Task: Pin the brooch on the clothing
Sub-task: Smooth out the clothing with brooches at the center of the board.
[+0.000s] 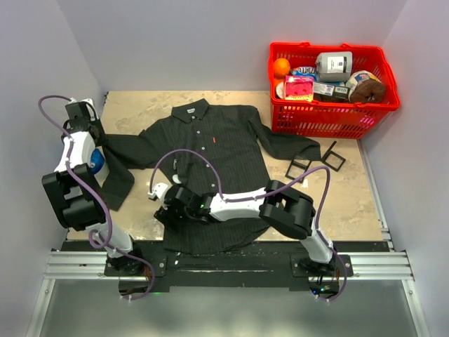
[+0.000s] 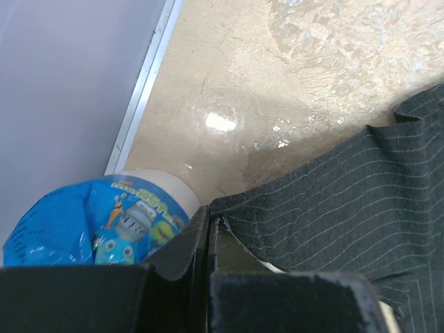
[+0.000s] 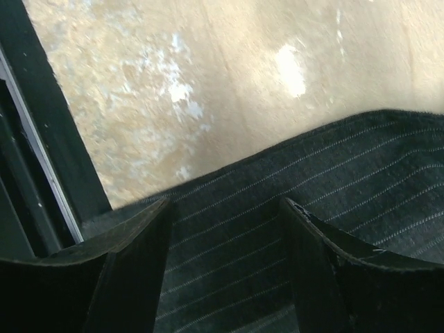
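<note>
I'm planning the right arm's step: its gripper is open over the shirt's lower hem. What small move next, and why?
Probably lower the right gripper and close on the shirt. Its jaws stand open astride the fabric just inside its edge, gripping nothing, while the left gripper is shut beside the blue packet, so steadying the cloth seems sensible.

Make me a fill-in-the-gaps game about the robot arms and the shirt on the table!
1. The basket holding the orange is coloured ___.
2. The right gripper hangs over the edge of the shirt with its jaws ___.
3. The left gripper, next to a blue packet, has its jaws ___.

Missing words: red; open; shut.
</note>
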Robot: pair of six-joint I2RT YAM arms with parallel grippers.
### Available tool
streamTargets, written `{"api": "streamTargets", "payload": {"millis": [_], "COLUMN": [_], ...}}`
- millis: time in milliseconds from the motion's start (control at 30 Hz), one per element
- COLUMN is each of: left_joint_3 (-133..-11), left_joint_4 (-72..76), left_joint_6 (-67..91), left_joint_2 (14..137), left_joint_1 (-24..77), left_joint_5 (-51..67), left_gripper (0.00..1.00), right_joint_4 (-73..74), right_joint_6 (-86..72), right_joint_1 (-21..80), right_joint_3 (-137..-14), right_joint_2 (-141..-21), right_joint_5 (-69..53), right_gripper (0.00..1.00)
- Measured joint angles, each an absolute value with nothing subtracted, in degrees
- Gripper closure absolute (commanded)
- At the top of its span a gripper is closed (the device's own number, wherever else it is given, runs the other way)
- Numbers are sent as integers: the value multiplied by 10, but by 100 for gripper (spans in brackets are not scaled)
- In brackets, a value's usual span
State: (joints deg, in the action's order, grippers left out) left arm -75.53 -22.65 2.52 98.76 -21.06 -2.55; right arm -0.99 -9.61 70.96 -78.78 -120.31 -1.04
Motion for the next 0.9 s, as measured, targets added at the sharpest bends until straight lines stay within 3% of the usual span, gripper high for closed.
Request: {"api": "streamTargets", "payload": {"millis": [233, 700, 900], "left_joint_3": [-743, -732, -732], "left_joint_4": [-214, -206, -206], "left_joint_6": [30, 34, 34], "left_joint_2": [944, 918, 918], "left_joint_1": [-215, -217, -217], "left_joint_5": [-13, -9, -26], "left_gripper": [100, 100, 100], "right_joint_4": [8, 35, 50], "right_joint_6": [-93, -91, -78], "right_joint_1": [712, 709, 709], "right_joint_3": [-844, -968, -984], "right_joint_2": [-1239, -1322, -1330], "right_joint_5": [-28, -180, -212], "right_gripper": [36, 36, 32]}}
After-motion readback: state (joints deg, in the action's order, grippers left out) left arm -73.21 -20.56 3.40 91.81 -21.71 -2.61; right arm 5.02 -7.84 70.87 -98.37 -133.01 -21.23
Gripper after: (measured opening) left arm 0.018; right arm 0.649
